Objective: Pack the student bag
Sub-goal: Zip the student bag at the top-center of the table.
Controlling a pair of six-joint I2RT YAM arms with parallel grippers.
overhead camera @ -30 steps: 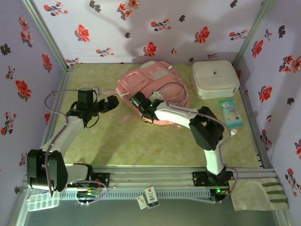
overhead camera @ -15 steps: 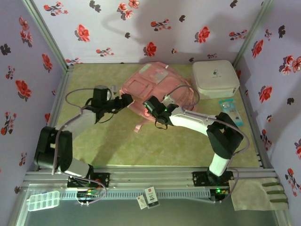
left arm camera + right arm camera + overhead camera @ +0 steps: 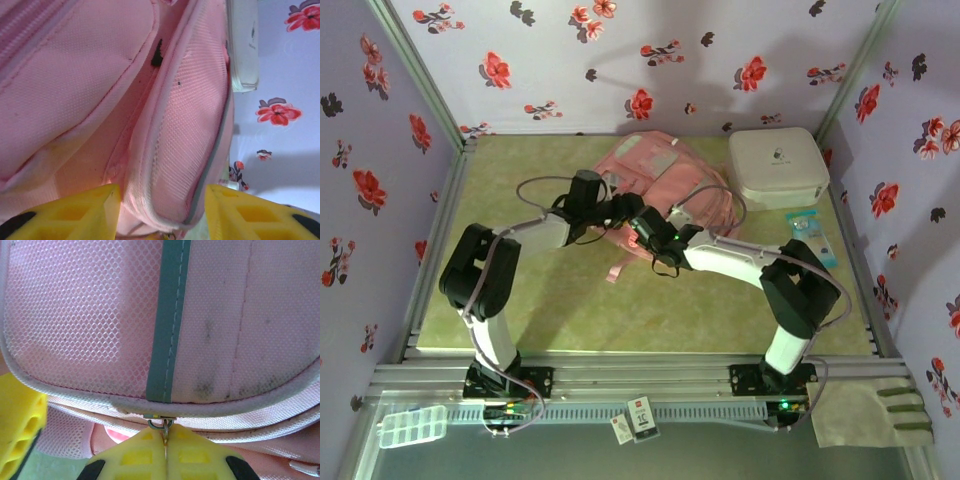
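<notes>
The student bag (image 3: 665,165) is a pink backpack lying at the table's far middle. My right gripper (image 3: 642,222) is at its near edge. In the right wrist view the right gripper (image 3: 165,437) is shut on the bag's small metal zip pull (image 3: 164,426), just under the mesh panel (image 3: 85,315) and a grey strip. My left gripper (image 3: 618,210) is close beside it, on the left. In the left wrist view the left gripper (image 3: 162,200) is open. Its yellow fingers (image 3: 75,212) stand either side of the bag's mesh pocket edge (image 3: 185,140), close to the fabric.
A white rounded hard case (image 3: 778,167) sits right of the bag, by the back right corner. A blue packet (image 3: 810,238) lies near the right wall. A clear plastic box (image 3: 412,427) and a cloth (image 3: 870,410) lie in front of the rail.
My left arm has swung right from the open table to the bag's near edge, and its jaws have narrowed. The right gripper stays shut at the bag, which shifted slightly right.
</notes>
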